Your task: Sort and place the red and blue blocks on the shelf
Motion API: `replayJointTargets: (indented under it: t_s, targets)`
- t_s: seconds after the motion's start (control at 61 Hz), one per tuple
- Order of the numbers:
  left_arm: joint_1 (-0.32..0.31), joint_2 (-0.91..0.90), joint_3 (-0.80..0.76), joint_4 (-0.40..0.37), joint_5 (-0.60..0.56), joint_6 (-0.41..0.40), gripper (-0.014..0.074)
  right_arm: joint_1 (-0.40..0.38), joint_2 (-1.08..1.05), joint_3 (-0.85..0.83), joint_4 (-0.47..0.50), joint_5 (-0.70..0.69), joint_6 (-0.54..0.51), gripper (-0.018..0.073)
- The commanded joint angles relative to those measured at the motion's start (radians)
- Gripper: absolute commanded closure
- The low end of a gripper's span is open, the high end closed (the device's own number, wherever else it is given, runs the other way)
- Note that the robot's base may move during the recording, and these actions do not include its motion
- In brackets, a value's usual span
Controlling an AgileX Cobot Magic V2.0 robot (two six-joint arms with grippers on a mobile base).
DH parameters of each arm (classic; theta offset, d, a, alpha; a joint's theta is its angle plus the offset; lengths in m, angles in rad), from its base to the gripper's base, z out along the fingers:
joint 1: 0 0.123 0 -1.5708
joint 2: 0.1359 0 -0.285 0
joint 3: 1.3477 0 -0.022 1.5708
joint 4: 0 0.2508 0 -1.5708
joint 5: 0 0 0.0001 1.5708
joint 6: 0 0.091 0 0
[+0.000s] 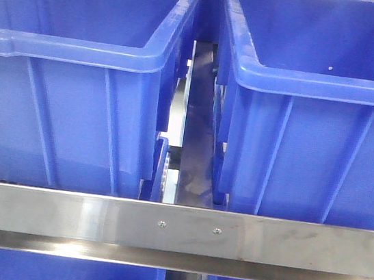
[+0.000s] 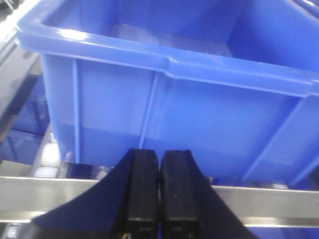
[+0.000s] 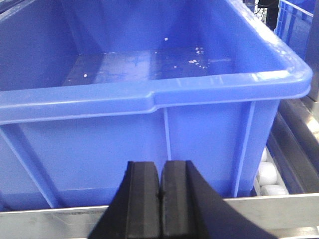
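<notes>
Shelf (image 1: 175,228) frontage fills the exterior front-facing view: a brushed steel rail fixed by two screws (image 1: 189,227) runs across the lower part, with two large blue bins standing behind it, the left bin (image 1: 66,117) and the right bin (image 1: 310,149), set apart by a narrow gap that shows steel framing. The rims of two further blue bins (image 1: 52,271) appear below the rail. Left wrist view: the left tool (image 2: 159,169), its two black fingers pressed together with nothing between them, sits just before the rail and faces the outer wall of a blue bin (image 2: 199,114); white rollers (image 2: 47,159) show at lower left. Right wrist view: the right tool (image 3: 160,184) is likewise closed and holds nothing, facing a blue bin (image 3: 149,134) whose floor carries pale specks (image 3: 197,57); white rollers (image 3: 269,174) lie at its right. Neither the red nor the blue block is visible in any view.
</notes>
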Motion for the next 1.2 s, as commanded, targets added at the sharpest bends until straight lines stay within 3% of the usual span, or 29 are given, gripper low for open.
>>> replayJointTargets:
  t_s: [0.0,0.197,0.393,0.541,1.18]
  targets:
    - [-0.006,-0.022,0.041,-0.009,-0.09,-0.007,0.0463,-0.008,-0.02,-0.022,-0.013,-0.082,-0.003,0.0512]
    - [-0.006,-0.022,0.041,-0.012,-0.116,0.007,0.0463,-0.008,-0.02,-0.022,-0.013,-0.082,-0.003,0.0512]
    - [-0.006,-0.022,0.041,-0.024,-0.19,0.153,0.0463,-0.008,-0.02,-0.022,-0.013,-0.082,-0.003,0.0512]
    - [-0.006,-0.022,0.041,-0.074,-0.196,0.153,0.0463,-0.008,-0.02,-0.022,-0.013,-0.082,-0.003,0.0512]
    - [-0.006,-0.022,0.041,-0.074,-0.196,0.153,0.0463,-0.008,-0.02,-0.022,-0.013,-0.082,-0.003,0.0512]
